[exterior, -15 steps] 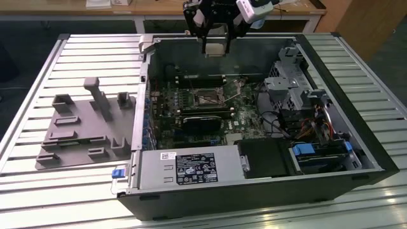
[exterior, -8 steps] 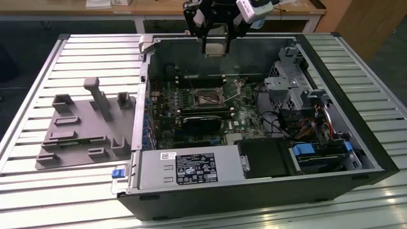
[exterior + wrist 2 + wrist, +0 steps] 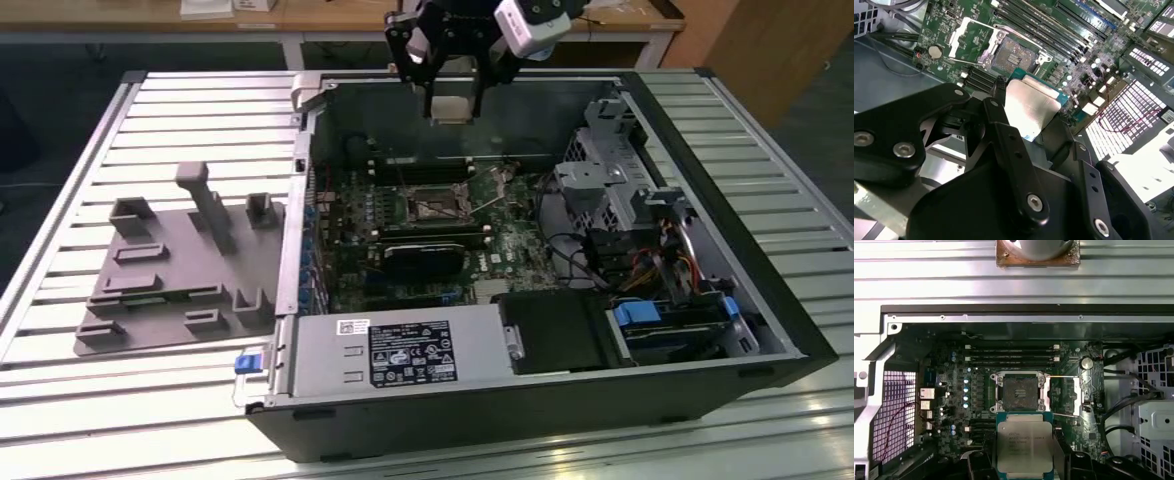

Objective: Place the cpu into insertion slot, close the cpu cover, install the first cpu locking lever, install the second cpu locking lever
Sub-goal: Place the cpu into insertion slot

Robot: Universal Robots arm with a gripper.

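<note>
My gripper (image 3: 454, 98) hangs above the back of the open computer case, shut on the cpu (image 3: 451, 109), a flat silver-grey square chip. In both wrist views the cpu (image 3: 1024, 445) (image 3: 1026, 100) sits between the black fingers (image 3: 1063, 455), with the gripper (image 3: 1024, 456) (image 3: 1033, 119) well above the board. The insertion slot (image 3: 1020, 391) (image 3: 1016, 52) (image 3: 434, 208) lies bare, a dark square socket on the green board. The cpu cover (image 3: 1073, 396) (image 3: 968, 39) is swung open beside the slot. Thin locking levers stand raised beside the slot.
A black heatsink block (image 3: 427, 255) sits just in front of the slot, and long memory slots (image 3: 1011, 359) lie behind it. The power supply (image 3: 400, 355) fills the case front and a drive cage (image 3: 627, 195) the exterior view's right. A grey fixture plate (image 3: 174, 270) lies on the slatted table (image 3: 107, 400).
</note>
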